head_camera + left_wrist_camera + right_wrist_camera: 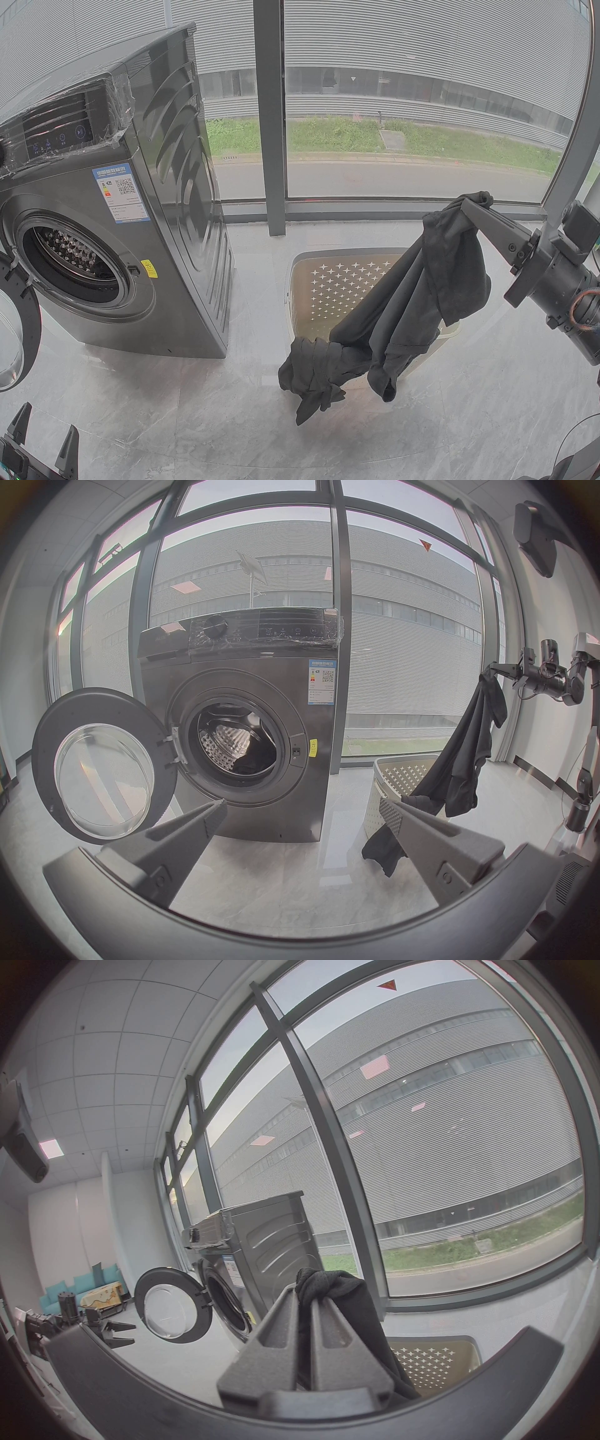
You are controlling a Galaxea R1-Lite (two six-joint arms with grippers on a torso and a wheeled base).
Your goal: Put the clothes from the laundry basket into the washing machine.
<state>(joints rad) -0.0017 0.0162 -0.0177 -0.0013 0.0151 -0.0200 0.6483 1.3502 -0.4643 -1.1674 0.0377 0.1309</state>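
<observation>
Head view: the right gripper [476, 209], raised above the basket [337, 284], pinches a dark garment [406, 306]. The garment's tail drapes over the basket's front rim, and the washer [125, 250] stands open.
Left wrist view: the left gripper [303, 808] has its jaws wide and empty.
Right wrist view: the jaws clamp the garment.

The dark garment [406, 300] is covering the near right side of the laundry basket [331, 284] — what is lying beneath cannot be told. The washing machine door [28, 325] is running off the head view's left edge, and the left gripper [49, 417] is being cut by its bottom edge.
</observation>
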